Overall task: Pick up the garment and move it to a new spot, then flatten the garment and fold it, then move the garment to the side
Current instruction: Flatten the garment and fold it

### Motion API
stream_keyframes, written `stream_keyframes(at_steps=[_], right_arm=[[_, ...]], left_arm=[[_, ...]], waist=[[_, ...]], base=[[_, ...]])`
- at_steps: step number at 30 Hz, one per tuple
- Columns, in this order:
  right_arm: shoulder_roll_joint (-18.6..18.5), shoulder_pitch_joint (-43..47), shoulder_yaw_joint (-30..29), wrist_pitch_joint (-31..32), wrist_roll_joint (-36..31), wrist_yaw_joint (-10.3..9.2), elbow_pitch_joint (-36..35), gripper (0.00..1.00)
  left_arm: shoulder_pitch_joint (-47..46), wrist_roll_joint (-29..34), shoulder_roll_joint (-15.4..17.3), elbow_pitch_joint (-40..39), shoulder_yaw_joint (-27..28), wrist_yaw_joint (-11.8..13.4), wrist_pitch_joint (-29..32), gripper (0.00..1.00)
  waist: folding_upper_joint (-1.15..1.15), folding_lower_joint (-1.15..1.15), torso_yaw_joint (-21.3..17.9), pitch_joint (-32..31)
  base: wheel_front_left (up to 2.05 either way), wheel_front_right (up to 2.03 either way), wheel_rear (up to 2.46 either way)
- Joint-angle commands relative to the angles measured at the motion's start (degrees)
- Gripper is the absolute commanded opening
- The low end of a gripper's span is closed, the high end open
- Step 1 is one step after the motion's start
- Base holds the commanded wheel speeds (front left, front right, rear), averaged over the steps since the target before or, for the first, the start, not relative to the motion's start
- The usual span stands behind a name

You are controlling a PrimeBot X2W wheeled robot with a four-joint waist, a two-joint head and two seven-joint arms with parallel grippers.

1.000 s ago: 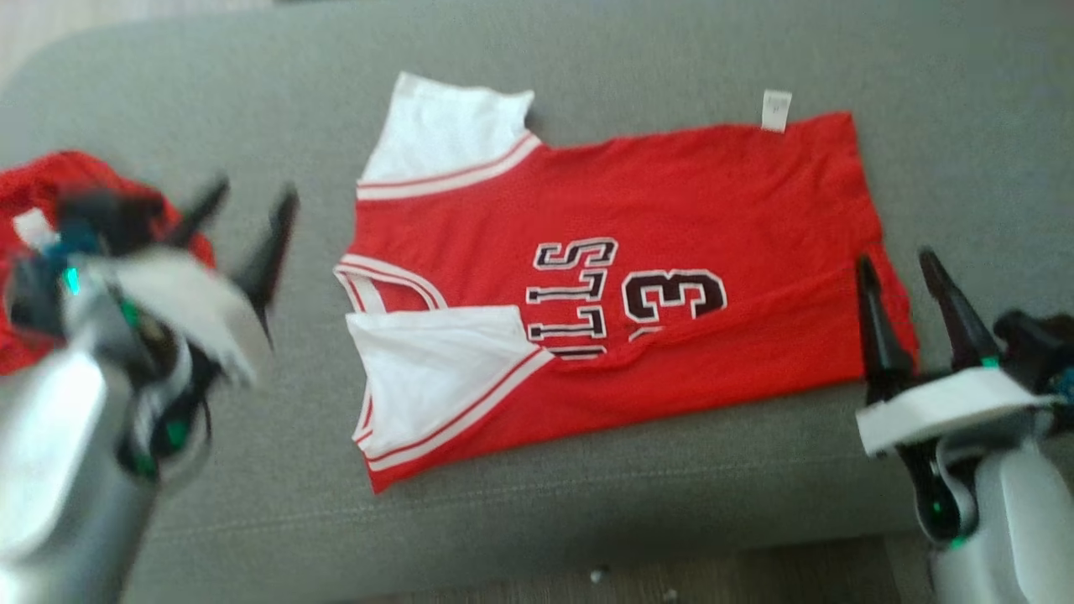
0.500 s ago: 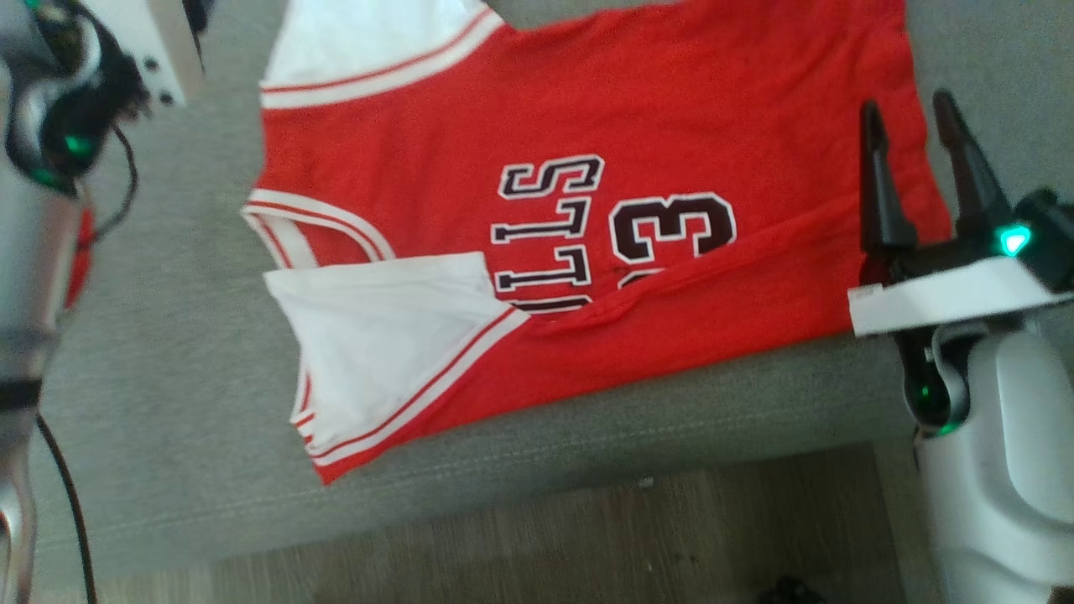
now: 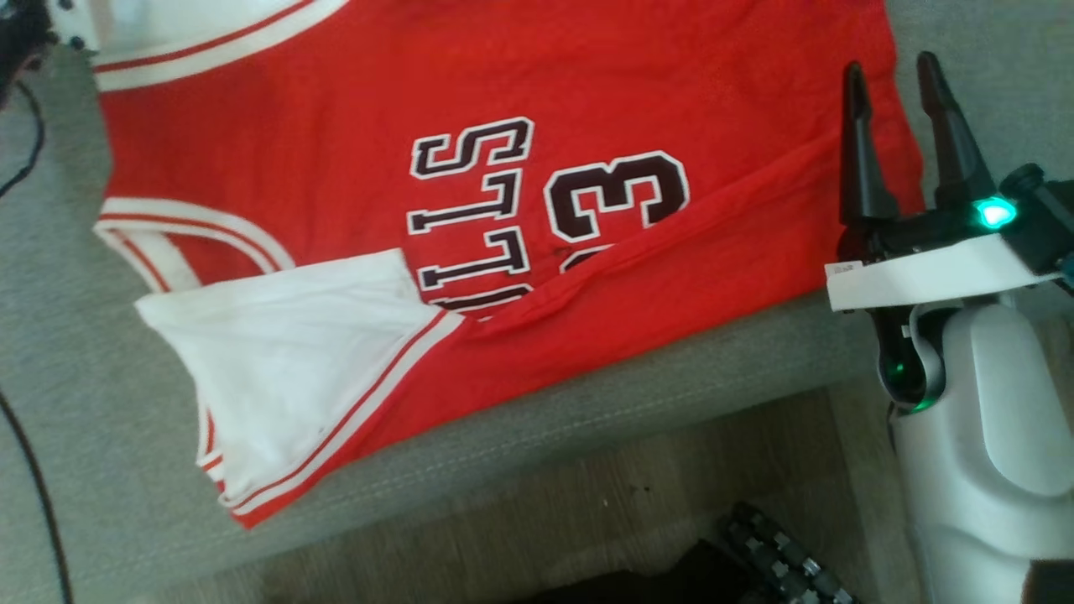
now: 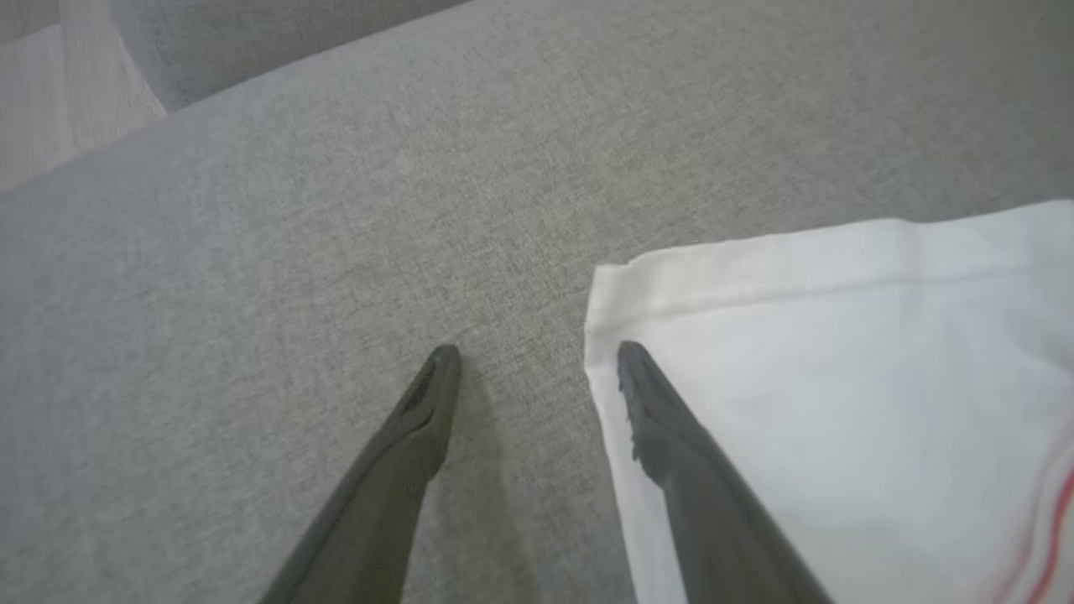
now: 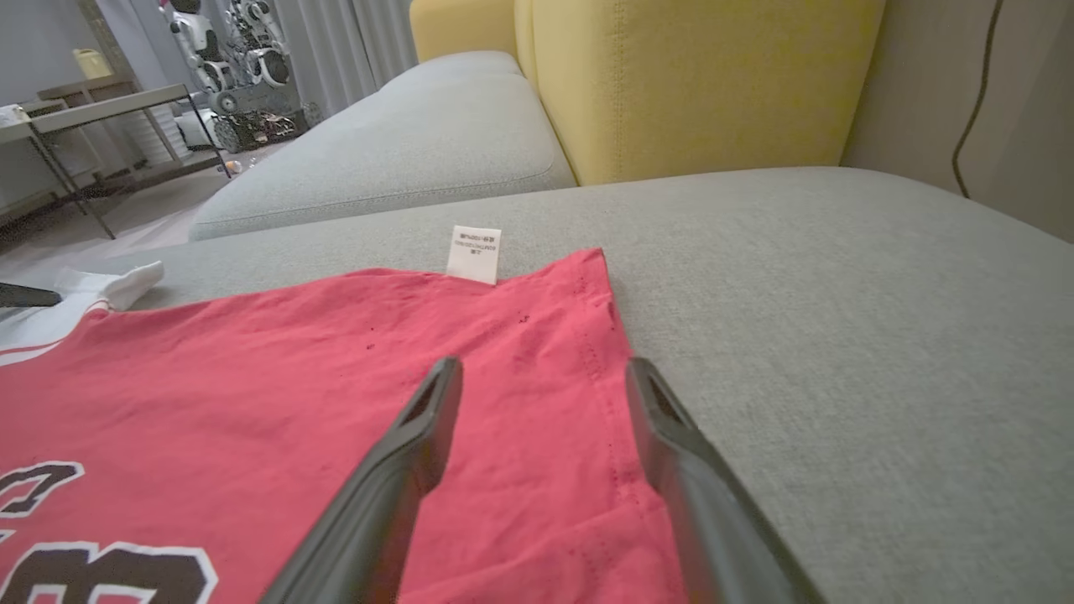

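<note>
Jersey (image 3: 520,252) spread on sofa cushion (image 3: 84,377), lower edge near cushion front. Left pincer (image 4: 537,351) wide open, empty, astride white sleeve corner (image 4: 638,285); right pincer (image 3: 889,63) wide open, empty, over hem (image 5: 600,335). Risks: thin bite on sleeve → slip; uneven lift → bunching, esp. at diagonal crease (image 3: 671,243); poss. slide off front.

Jersey (image 3: 587,67): you lose its far edge and most of the upper sleeve (image 3: 210,21) past the head view's top.
Lettering (image 3: 470,218): the lowest letter and a second digit lie partly under a fold (image 3: 671,252).
Label (image 5: 474,252): print too small for you to read.
Dark object (image 3: 780,558): cut by the bottom edge, unidentifiable.
</note>
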Motion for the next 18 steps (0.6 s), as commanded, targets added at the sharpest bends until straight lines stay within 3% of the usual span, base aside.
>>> stream_keyframes(at_steps=[1, 15, 16, 17, 18], right_arm=[[0.63, -0.31, 1.11, -0.84, 0.44, 0.35, -1.07, 1.00], [1.26, -2.26, 1.14, -2.13, 0.64, 0.35, 0.94, 1.00], [1.20, -2.37, 1.09, -2.17, 0.69, 0.35, 1.05, 1.00], [1.12, -2.52, 1.04, -2.19, 0.75, 0.35, 1.16, 1.00], [1.01, -2.76, 1.00, -2.21, 0.78, 0.35, 1.26, 1.00]], left_arm=[[-3.30, -0.31, 3.51, -0.49, 1.47, -0.29, -0.25, 1.00], [-6.06, -1.25, 4.38, 3.74, -2.87, -0.84, 0.78, 1.00], [-6.04, -1.56, 4.40, 3.69, -3.42, -0.86, 1.26, 0.93], [-5.92, -2.02, 4.42, 3.47, -4.09, -0.87, 1.76, 0.75], [-5.72, -2.70, 4.49, 3.13, -4.79, -0.88, 2.31, 0.00]], waist=[[0.00, -0.01, -1.42, 0.94], [0.00, -0.01, -3.49, 2.00], [0.00, -0.01, -3.49, 1.97], [0.00, -0.01, -3.48, 1.93], [0.00, -0.01, -3.45, 1.89]], base=[[0.00, 0.00, 0.00], [0.00, 0.00, 0.00], [0.00, 0.00, 0.00], [0.00, 0.00, 0.00], [0.00, 0.00, 0.00]])
